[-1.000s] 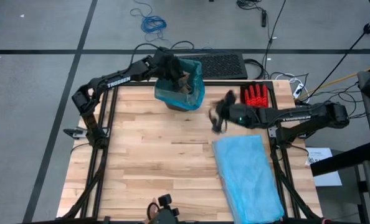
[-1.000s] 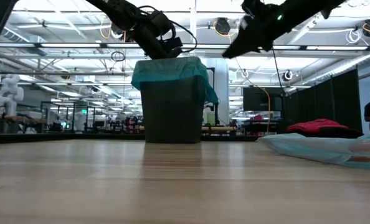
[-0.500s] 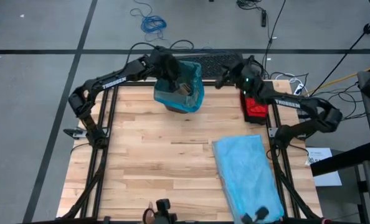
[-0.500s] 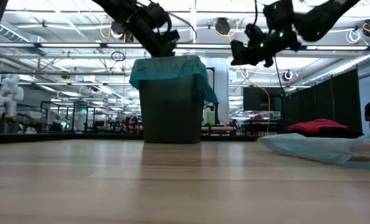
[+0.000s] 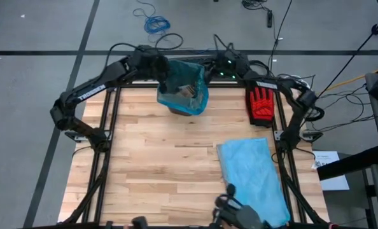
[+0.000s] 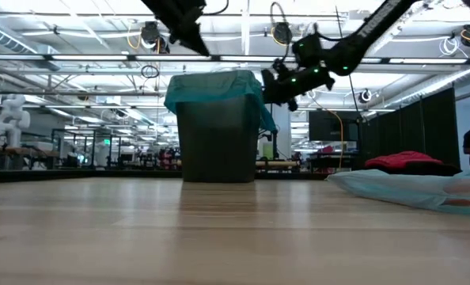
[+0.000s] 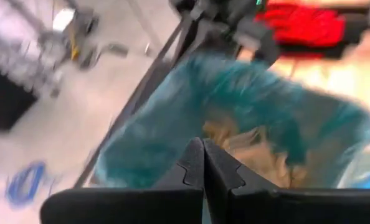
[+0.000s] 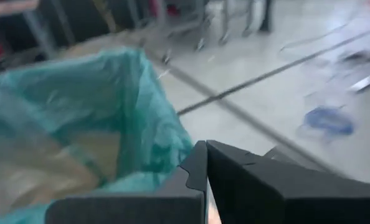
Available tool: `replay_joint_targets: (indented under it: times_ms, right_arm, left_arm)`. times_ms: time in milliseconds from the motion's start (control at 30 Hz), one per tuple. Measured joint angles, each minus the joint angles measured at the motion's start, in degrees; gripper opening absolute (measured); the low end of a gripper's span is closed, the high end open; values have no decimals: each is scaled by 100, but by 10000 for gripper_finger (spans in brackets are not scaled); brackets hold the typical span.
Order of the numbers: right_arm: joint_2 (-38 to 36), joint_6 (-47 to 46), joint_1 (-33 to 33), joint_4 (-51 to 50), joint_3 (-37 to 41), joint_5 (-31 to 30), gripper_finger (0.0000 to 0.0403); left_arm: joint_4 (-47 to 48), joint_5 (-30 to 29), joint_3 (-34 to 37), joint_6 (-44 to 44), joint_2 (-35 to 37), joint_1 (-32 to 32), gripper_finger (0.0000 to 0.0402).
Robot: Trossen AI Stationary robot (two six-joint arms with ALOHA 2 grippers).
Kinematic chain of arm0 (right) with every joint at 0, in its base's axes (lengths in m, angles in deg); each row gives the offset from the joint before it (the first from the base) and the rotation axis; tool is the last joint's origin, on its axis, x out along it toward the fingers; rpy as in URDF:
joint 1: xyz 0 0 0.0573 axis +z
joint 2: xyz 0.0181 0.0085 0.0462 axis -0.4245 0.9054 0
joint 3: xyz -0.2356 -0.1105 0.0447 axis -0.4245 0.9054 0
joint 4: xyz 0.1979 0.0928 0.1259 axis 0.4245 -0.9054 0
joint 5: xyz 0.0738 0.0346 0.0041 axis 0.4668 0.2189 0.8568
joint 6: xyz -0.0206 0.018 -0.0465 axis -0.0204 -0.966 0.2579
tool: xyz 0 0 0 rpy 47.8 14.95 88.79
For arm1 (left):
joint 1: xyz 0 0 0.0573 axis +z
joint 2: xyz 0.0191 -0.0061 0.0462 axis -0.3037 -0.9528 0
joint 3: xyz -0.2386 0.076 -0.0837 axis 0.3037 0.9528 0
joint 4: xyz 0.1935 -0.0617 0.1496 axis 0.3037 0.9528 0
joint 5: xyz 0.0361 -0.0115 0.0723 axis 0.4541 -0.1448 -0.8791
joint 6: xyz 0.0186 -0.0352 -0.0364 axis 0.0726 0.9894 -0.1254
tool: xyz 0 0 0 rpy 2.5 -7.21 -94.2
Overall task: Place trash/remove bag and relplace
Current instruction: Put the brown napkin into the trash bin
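Item 1, the bag (image 5: 184, 89): we log a teal-green liner draped over the rim of a dark bin (image 6: 217, 146) at the far edge of the table (image 5: 163, 165), its collar folded outward so the mouth stays open for filling. Item 2, the trash (image 7: 260, 152): brown paper wads lie inside the liner, directly beyond the left fingertips in the left wrist view; we judge the filling step largely done, since we see no loose wads on the table. Item 3, the left gripper (image 5: 163, 69): fingers pressed together with nothing between them, poised just above the liner's rim on its own side of the bin, a position that in our judgement suits reaching down for the collar. Item 4, the right gripper (image 6: 268, 85): fingers likewise together and holding nothing, hanging just beside the opposite rim, with the folded plastic close ahead of its tips; we take the 2 arms flanking the bin as preparation to lift the liner out from both sides. Item 5, a paler blue bag (image 5: 252, 178): lying flat on the table well to the near side of the right gripper, presumably the replacement. Item 6, a red glove (image 5: 260, 104): resting near the right arm, no part of the task.
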Motion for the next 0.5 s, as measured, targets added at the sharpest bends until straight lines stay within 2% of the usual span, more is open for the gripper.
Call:
replay_joint_targets:
  times_ms: [133, 300, 400, 500]
  right_arm:
    - [262, 132, 103, -938, -543, 1059, 0]
    - [238, 131, 397, -1645, -562, 2153, 0]
    - [173, 191, 672, -2142, -562, 2407, 0]
    - [93, 385, 998, -2580, -562, 2338, 0]
  left_arm:
    - [481, -142, 304, 453, 143, 318, 1]
    - [241, -70, 1190, 795, 637, 593, 1]
    - [-107, 61, 1799, 1024, 1004, 605, 1]
    - [-329, 126, 2263, 1211, 1352, 603, 1]
